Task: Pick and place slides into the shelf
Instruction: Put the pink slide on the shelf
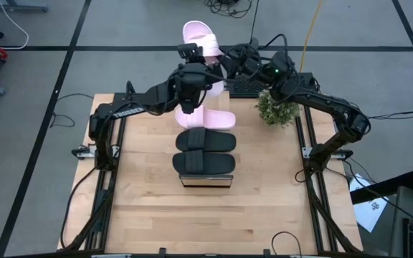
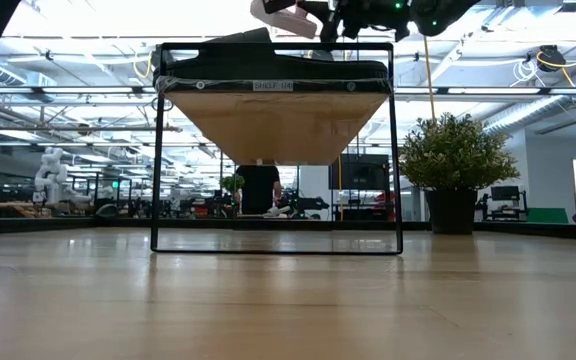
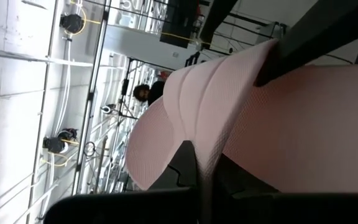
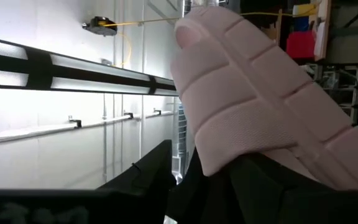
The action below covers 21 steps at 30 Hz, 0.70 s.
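Note:
One pale pink slide (image 1: 198, 34) is in the air beyond the shelf's far end, between both grippers. My left gripper (image 1: 199, 63) is shut on it; my right gripper (image 1: 226, 57) is still part open around it. The left wrist view shows its textured pink surface (image 3: 185, 106); the right wrist view shows its grooved sole (image 4: 241, 81). The shelf (image 1: 206, 181) runs from near to far in mid-table; its wood plank (image 2: 273, 125) sits on a dark frame. On top lie two black slides (image 1: 205, 163) (image 1: 205, 140) and the other pink slide (image 1: 210, 118), soles down, side by side. My left gripper pinches the pink slide at an edge (image 3: 194, 134), which runs down between its two fingers (image 3: 184, 163). The slide is lifted clear of shelf and table. Which part of the slide this edge belongs to I cannot tell. My right gripper has one end of the slide's sole (image 4: 229, 152) between its two fingers (image 4: 157, 168). The grooved underside faces the wrist camera and stretches away from the fingers. The slide touches neither shelf nor table.
A small potted plant (image 1: 277, 109) stands on the table right of the shelf's far end, also in the low view (image 2: 455, 155). Bare wooden tabletop (image 1: 142, 201) lies left, right and near of the shelf. A person (image 2: 260, 188) stands in the room behind.

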Motion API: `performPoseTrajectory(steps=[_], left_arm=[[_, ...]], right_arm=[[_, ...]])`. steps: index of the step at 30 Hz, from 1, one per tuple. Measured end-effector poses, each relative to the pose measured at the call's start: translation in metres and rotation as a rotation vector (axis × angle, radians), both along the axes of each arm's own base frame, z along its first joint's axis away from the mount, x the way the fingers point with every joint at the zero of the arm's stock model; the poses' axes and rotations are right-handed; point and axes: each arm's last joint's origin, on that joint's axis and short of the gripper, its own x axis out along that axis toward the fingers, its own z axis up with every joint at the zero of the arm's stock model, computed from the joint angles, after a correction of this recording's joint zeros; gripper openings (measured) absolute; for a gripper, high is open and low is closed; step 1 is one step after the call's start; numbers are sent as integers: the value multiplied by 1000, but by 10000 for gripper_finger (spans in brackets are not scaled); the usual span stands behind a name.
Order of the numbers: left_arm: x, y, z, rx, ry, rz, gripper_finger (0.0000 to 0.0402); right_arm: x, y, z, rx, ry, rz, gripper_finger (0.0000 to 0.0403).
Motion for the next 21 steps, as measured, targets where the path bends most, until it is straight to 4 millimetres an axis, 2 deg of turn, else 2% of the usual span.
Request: performPoseTrajectory(steps=[9,13,18,21], left_arm=[[3,-10,0,-5,-13,-68,0],[4,-13,-1,-15,-39,-93,0],[5,-14,-1,-18,-45,-104,0],[5,-14,-1,-24,-61,-112,0]], right_arm=[[-1,-1,1,-66,13,-49,135],[-1,-1,1,-98,22,-71,93],[-2,-1,2,-150,24,-115,17],[-2,-1,2,-177,32,-130,10]])
